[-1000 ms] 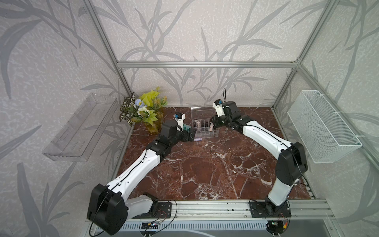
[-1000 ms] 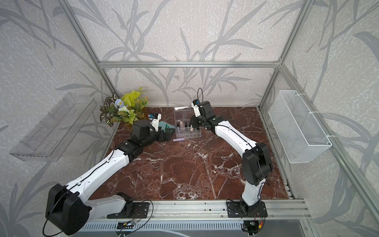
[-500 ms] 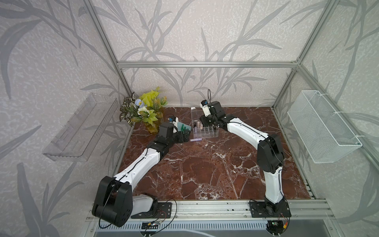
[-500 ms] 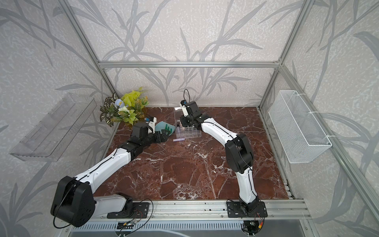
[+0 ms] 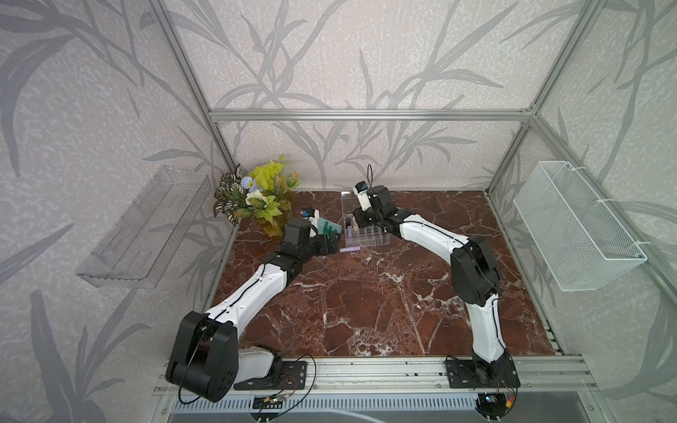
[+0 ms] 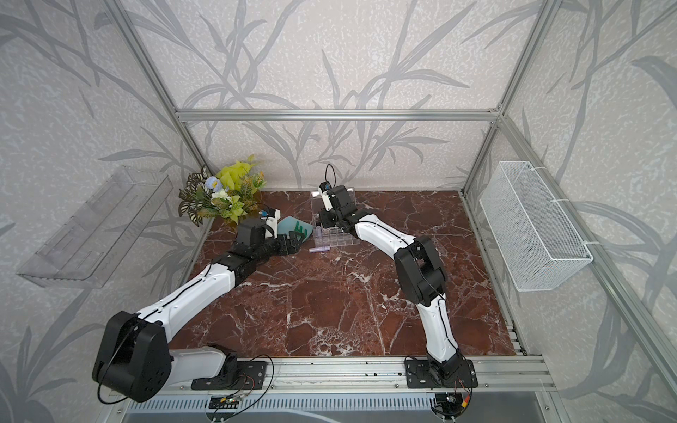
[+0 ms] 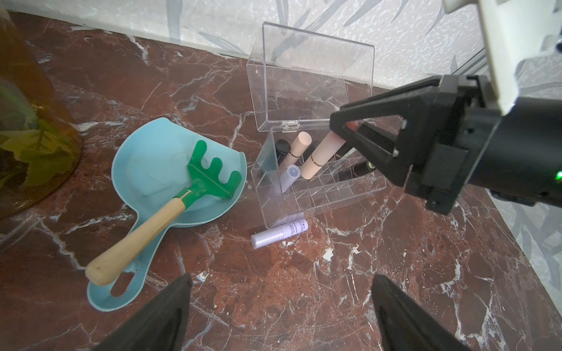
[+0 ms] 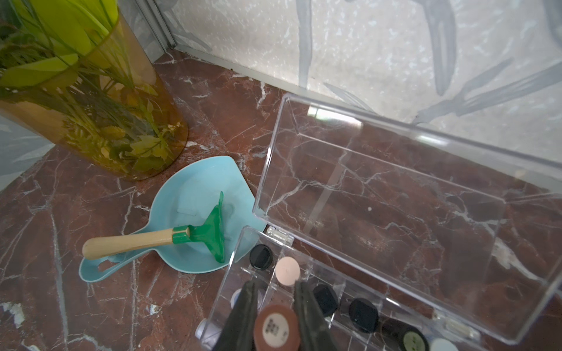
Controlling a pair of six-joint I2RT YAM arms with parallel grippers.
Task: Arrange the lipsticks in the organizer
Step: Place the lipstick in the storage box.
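Observation:
The clear organizer [image 7: 319, 199] stands near the back wall with its lid [image 7: 310, 79] up; in both top views it is small [image 5: 368, 236] [image 6: 339, 240]. Black [image 8: 261, 256], pale pink [image 8: 287, 270] and lilac [image 7: 289, 179] lipsticks stand in its left compartments. My right gripper [image 8: 273, 285] [image 7: 349, 133] is shut on a pale pink lipstick [image 7: 322, 155], tilted over those compartments. One lilac lipstick [image 7: 279, 233] [image 5: 350, 249] lies on the marble just in front of the organizer. My left gripper [image 7: 281, 277] [image 5: 335, 241] hangs open and empty, short of that tube.
A teal scoop [image 7: 146, 158] holding a green rake [image 7: 213, 176] lies left of the organizer. An amber vase of plants [image 8: 91, 115] stands in the back left corner. A clear tray [image 5: 146, 227] hangs on the left wall, a wire basket [image 5: 575, 230] on the right.
My right arm has swung left with the pink lipstick, from the organizer's right end to its left compartments. The left arm has shifted only slightly and stays open.

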